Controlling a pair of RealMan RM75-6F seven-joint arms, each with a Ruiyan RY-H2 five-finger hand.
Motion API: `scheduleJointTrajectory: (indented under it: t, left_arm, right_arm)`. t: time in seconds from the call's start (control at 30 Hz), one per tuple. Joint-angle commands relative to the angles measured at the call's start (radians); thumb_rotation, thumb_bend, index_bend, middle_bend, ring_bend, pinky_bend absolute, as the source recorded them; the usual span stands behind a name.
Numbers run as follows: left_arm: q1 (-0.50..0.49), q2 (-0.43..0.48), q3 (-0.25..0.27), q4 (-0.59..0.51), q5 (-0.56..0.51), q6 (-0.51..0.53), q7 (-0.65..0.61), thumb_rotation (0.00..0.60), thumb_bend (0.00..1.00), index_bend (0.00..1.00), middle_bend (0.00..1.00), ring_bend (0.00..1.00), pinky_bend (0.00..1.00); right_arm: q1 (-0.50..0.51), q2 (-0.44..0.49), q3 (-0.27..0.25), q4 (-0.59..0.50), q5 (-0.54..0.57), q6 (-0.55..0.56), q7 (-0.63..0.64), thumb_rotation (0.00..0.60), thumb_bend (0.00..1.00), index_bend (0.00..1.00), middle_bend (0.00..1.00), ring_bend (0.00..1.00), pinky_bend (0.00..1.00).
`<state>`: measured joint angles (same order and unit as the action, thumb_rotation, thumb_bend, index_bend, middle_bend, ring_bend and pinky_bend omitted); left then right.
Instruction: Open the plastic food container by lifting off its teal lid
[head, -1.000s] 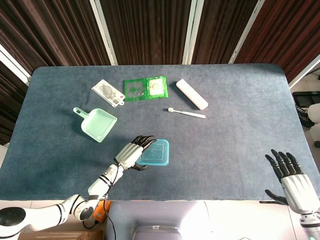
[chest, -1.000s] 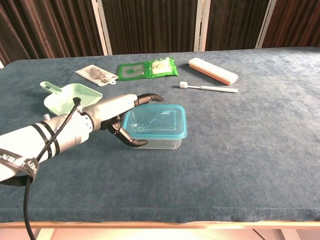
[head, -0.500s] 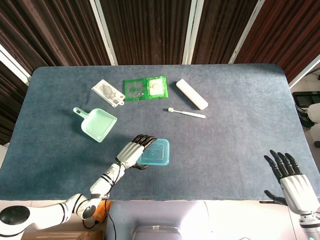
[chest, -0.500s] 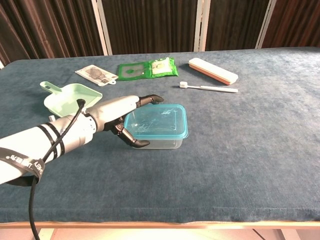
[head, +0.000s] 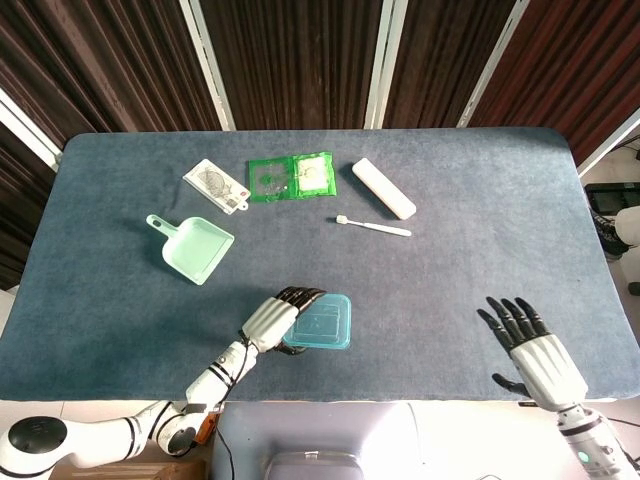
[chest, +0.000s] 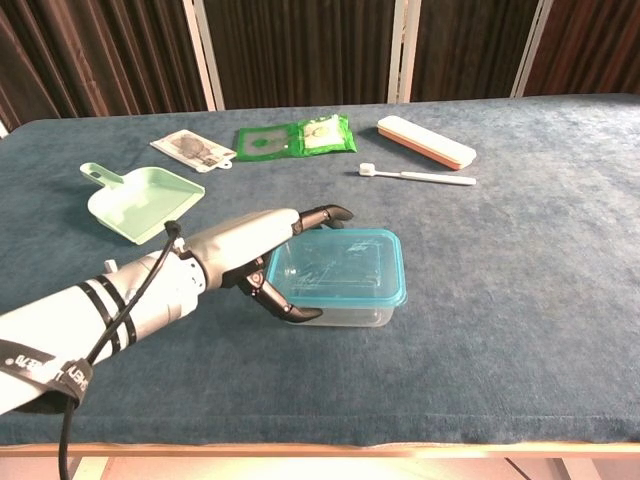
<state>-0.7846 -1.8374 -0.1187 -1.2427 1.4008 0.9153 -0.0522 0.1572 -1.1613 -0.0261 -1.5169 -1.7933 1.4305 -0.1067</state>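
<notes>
The clear plastic food container (head: 325, 325) (chest: 345, 285) sits on the blue table near its front edge, with its teal lid (head: 322, 320) (chest: 340, 268) on top. My left hand (head: 275, 318) (chest: 245, 250) grips the container's left end. Its fingers reach over the lid's edge, and the thumb curls against the clear side wall below. My right hand (head: 530, 350) hovers open with fingers spread over the table's front right. It is well apart from the container and shows only in the head view.
A mint dustpan (head: 195, 248) (chest: 135, 200) lies to the left. At the back are a card packet (head: 215, 185) (chest: 192, 150), a green packet (head: 290, 178) (chest: 295, 137), a white case (head: 383, 188) (chest: 425, 141) and a toothbrush (head: 373, 227) (chest: 415, 176).
My left hand and the container have slid together toward the front edge and a little to the right. The right hand has moved left and further over the table.
</notes>
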Motion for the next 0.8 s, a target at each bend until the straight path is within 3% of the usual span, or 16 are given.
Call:
scheduleJointTrajectory:
  t: [0.03,0.23,0.5,0.8]
  left_arm:
    - [0.002,-0.009,0.004,-0.007,0.006,0.008,0.007,0.600,0.28,0.04,0.69,0.48,0.61]
    - [0.004,-0.019,0.004,-0.013,0.003,0.015,0.030,0.600,0.28,0.04,0.69,0.49,0.62]
    - [0.009,-0.018,0.003,-0.025,0.004,0.031,0.048,0.600,0.28,0.04,0.71,0.50,0.63]
    - [0.014,-0.028,0.012,-0.030,0.016,0.045,0.059,0.600,0.28,0.04,0.72,0.51,0.63]
  right_arm:
    - [0.100,-0.055,0.021,0.008,-0.033,-0.112,-0.020,0.600,0.07,0.02,0.00,0.00,0.00]
    - [0.209,-0.148,0.027,0.058,-0.069,-0.198,0.057,0.600,0.15,0.27,0.00,0.00,0.00]
    - [0.291,-0.304,0.013,0.198,-0.134,-0.160,0.186,0.600,0.28,0.51,0.01,0.00,0.00]
    - [0.339,-0.418,0.002,0.307,-0.144,-0.130,0.232,0.600,0.31,0.57,0.04,0.00,0.00]
